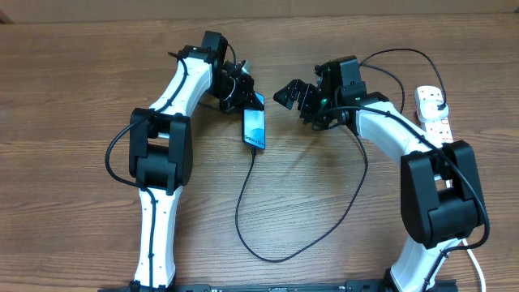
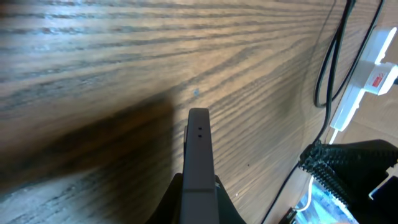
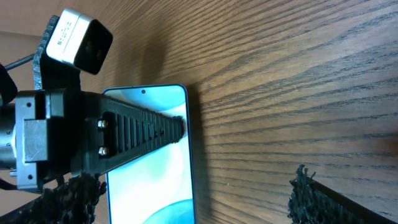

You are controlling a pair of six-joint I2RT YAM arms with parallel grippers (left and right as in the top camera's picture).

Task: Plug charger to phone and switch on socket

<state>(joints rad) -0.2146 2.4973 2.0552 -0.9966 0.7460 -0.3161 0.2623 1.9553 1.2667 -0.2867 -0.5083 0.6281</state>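
In my closed left gripper point(image 1: 250, 99), the phone point(image 1: 255, 127) looks joined to the charger point(image 1: 238, 215); my right gripper point(image 1: 293, 97) hangs wide open, the socket point(image 1: 432, 112) behind it seemingly not yet switched on.

One camera looks straight down from high above on the whole table point(image 1: 81, 65), my left wrist camera skims low across its wood toward the socket point(image 2: 353, 102), and my right wrist camera sits close over the phone point(image 3: 155, 186), also seen overhead.
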